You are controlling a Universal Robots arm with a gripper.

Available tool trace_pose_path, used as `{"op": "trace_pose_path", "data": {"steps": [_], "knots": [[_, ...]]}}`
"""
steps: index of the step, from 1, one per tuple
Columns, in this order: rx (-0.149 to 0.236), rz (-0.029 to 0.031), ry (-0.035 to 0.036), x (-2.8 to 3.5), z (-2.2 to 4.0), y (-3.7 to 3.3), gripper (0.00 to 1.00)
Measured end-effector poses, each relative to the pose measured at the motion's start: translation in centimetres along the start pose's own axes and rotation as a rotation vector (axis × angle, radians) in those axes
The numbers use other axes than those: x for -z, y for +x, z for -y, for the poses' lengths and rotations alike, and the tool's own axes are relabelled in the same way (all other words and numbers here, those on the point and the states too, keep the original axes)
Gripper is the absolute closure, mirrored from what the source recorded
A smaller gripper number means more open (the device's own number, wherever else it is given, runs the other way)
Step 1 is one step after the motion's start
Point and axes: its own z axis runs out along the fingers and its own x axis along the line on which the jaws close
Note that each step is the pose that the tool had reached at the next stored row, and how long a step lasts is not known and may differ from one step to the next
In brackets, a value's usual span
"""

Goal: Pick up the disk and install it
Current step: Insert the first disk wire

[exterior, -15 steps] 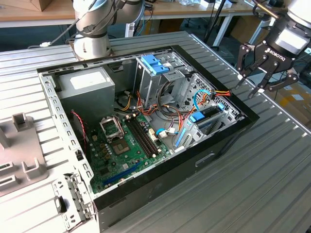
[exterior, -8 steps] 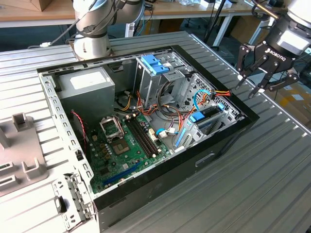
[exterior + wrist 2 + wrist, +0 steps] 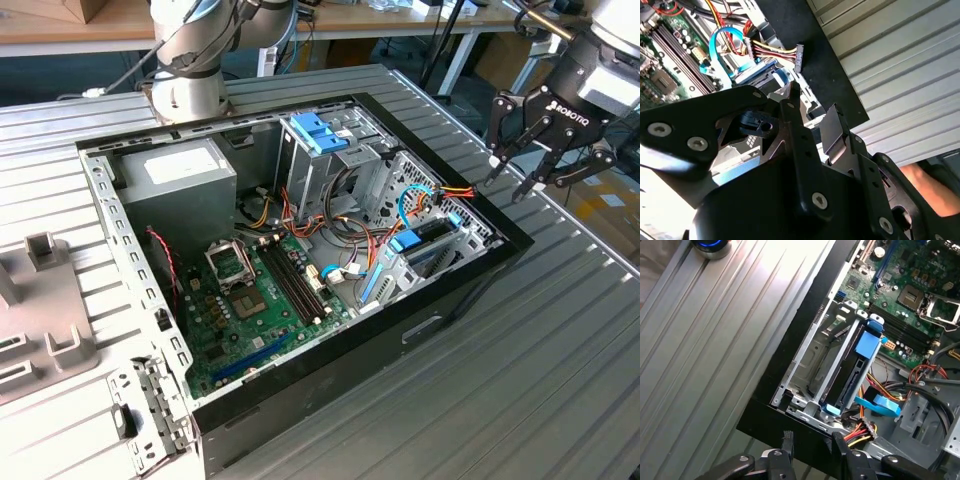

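The disk (image 3: 852, 382) stands on edge in the metal drive bay at the corner of the open computer case (image 3: 300, 400), its dark body between blue plastic rails with a blue tab on top. In the exterior view the disk (image 3: 432, 236) sits low in that bay at the case's right side. My gripper (image 3: 515, 180) hangs above the table just outside the case's right wall, open and holding nothing. In the first wrist view the gripper (image 3: 812, 440) is apart from the bay, over the case's black rim. The second wrist view has the gripper (image 3: 812, 107) spread above the same bay.
A red-yellow power cable with its connector (image 3: 862, 430) lies beside the bay. The case also holds a green motherboard (image 3: 260, 300), a grey power-supply box (image 3: 175, 180) and a light-blue bracket (image 3: 320, 132) on the drive cage. The arm's base (image 3: 190, 80) stands behind. Ribbed table (image 3: 560, 380) surrounds it.
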Motion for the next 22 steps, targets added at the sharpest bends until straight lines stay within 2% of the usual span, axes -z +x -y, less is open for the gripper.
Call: {"op": "trace_pose_path", "data": {"steps": [3,4,5,7,8,12,14,15,16,17,18,19,21,22], "knots": [[0.042,-0.0018,-0.0024,-0.03,0.00,0.00,0.56],[0.068,-0.0032,-0.0040,-0.04,0.00,0.00,0.56],[0.117,-0.0054,-0.0067,-0.07,0.01,0.00,0.56],[0.166,-0.0077,-0.0096,-0.09,0.01,0.00,0.56],[0.180,-0.0084,-0.0104,-0.09,0.01,0.00,0.56],[0.184,-0.0084,-0.0106,-0.09,0.01,0.00,0.56],[0.186,0.0048,0.0026,-0.11,0.02,0.00,0.56],[0.187,0.0181,0.0173,-0.11,0.01,0.00,0.56],[0.188,0.0273,0.0267,-0.12,0.02,0.00,0.56],[0.189,0.0335,0.0326,-0.13,0.01,0.00,0.56],[0.190,0.0464,0.0444,-0.14,0.02,0.00,0.56],[0.191,0.0496,0.0472,-0.15,0.02,0.00,0.56],[0.190,0.0496,0.0474,-0.14,0.01,0.00,0.56],[0.191,0.0474,0.0508,-0.16,0.00,0.00,0.56]]}}
